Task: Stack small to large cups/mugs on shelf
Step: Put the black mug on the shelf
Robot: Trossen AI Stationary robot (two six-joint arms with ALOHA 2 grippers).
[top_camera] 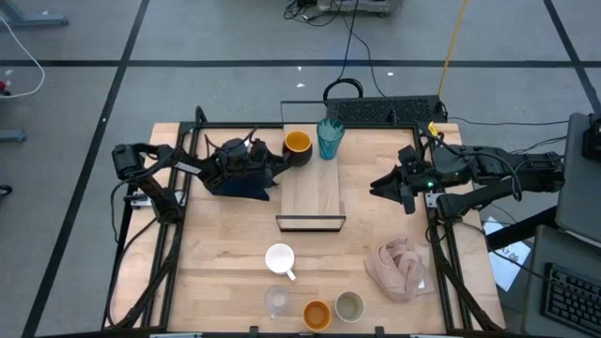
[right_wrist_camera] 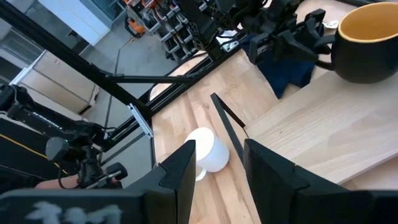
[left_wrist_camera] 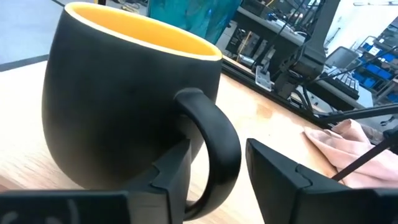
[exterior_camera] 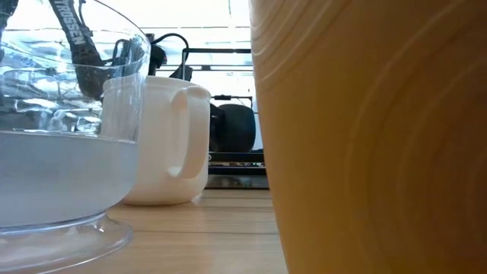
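Note:
The black mug with a yellow-orange inside (top_camera: 298,145) stands on its base at the far left corner of the shelf (top_camera: 311,192), next to the teal ribbed tumbler (top_camera: 330,139). My left gripper (top_camera: 278,162) is open. Its two fingers stand on either side of the mug's handle (left_wrist_camera: 214,140), with a gap to one finger; I cannot tell whether the other touches. My right gripper (top_camera: 379,187) is open and empty, right of the shelf. The white mug (top_camera: 281,258), clear glass (top_camera: 276,300), orange cup (top_camera: 317,314) and grey-beige cup (top_camera: 349,306) stand near the table's near edge.
A dark navy cloth (top_camera: 239,180) lies under my left arm, left of the shelf. A pink-beige cloth (top_camera: 402,268) lies bunched at the near right. A keyboard (top_camera: 387,110) lies beyond the far edge. The low view is filled by the glass (exterior_camera: 61,137) and the orange cup (exterior_camera: 373,137).

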